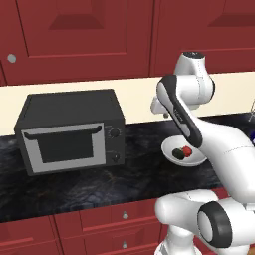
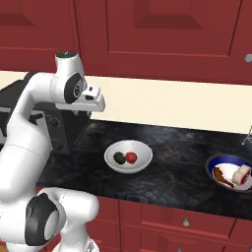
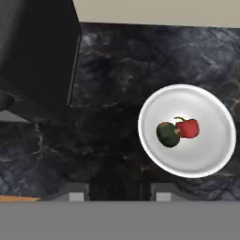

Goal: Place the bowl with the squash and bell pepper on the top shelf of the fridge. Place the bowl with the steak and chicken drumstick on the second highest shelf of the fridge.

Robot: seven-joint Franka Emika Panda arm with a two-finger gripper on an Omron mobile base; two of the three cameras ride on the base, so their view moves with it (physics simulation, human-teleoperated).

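The plain white bowl (image 3: 208, 110) rests on the dark marble counter, with the dark green squash (image 3: 168, 134) and the red bell pepper (image 3: 189, 128) touching at its middle. My gripper (image 3: 119, 192) hangs well above the counter, open, holding nothing; the bowl lies ahead and to the right of its fingertips. From the right base the same bowl (image 2: 143, 154) shows the squash (image 2: 119, 158) and pepper (image 2: 131, 157). A blue-rimmed bowl (image 2: 211, 166) further right holds the steak (image 2: 223, 176) and the chicken drumstick (image 2: 244, 174). My arm partly covers the white bowl (image 1: 169, 147). The fridge shelves are out of view.
A black microwave (image 1: 69, 130) stands on the counter left of the white bowl, its dark side close to my hand (image 3: 37, 51). Red cabinets (image 1: 79, 35) run above, red drawers (image 2: 187, 221) below the counter edge. A thin wire object (image 2: 247, 137) sits at the far right.
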